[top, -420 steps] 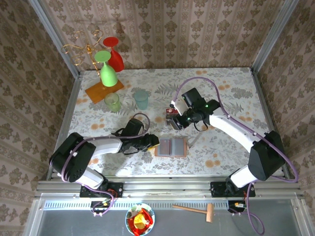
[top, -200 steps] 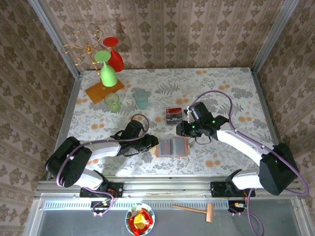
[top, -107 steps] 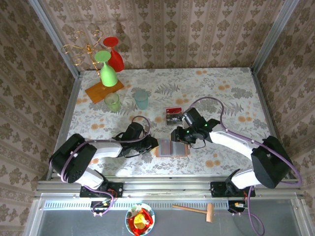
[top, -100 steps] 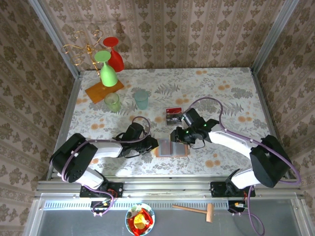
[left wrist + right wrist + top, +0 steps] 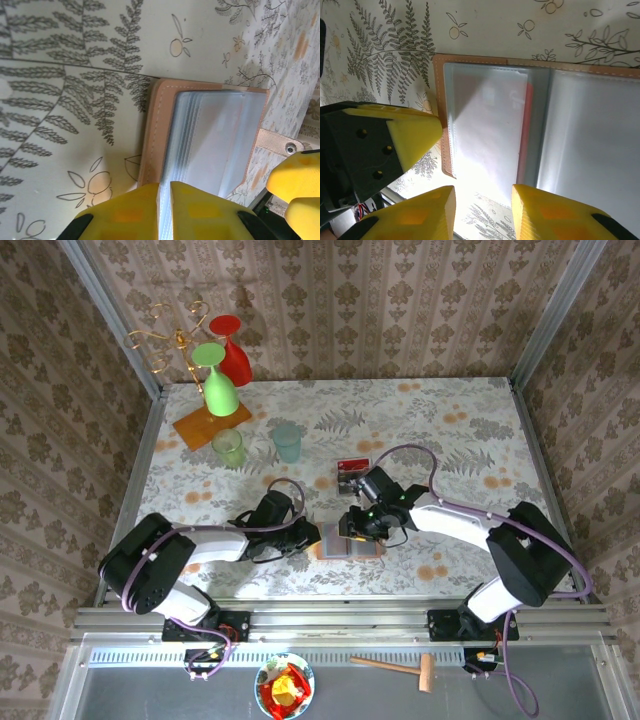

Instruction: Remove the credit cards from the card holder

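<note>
Card holder (image 5: 350,541) wide open, flat on the worktop (image 5: 450,410) between the arms, long axis running left to right!
Left tool (image 5: 164,192) is clenched on its left edge; right tool (image 5: 482,195) hovers above it, jaws apart.

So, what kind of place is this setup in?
Likely a staged robot test booth: wallpaper panels in a metal frame enclose one table with two robot arms.
</note>
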### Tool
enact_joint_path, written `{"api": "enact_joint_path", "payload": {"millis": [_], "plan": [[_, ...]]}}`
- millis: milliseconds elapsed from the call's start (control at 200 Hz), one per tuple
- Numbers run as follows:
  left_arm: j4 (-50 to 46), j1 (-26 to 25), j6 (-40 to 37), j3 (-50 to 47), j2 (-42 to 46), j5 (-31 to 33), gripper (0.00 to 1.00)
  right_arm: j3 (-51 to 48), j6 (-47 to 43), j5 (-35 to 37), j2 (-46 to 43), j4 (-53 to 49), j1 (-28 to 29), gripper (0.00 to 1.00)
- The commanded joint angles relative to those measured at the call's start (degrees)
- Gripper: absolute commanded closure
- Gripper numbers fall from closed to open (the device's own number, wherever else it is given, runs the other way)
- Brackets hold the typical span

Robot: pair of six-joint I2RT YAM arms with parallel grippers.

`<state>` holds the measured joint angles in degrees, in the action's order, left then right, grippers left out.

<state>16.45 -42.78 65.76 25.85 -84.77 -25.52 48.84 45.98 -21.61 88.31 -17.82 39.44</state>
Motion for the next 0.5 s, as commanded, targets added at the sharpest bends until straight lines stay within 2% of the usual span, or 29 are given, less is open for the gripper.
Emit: {"api": "enact_joint_path", "payload": {"millis": [0, 495], "plan": [[-0.58, -0.5, -0.99, -0.34, -0.53, 0.08, 0.85, 1.9, 1.22, -1.57, 1.81, 1.19, 0.63, 0.63], [-1.32, -0.41, -1.16, -0.67, -0.94, 0.6, 0.85, 3.71, 1.75, -1.52, 6.47, 1.83, 1.42, 0.63]]}}
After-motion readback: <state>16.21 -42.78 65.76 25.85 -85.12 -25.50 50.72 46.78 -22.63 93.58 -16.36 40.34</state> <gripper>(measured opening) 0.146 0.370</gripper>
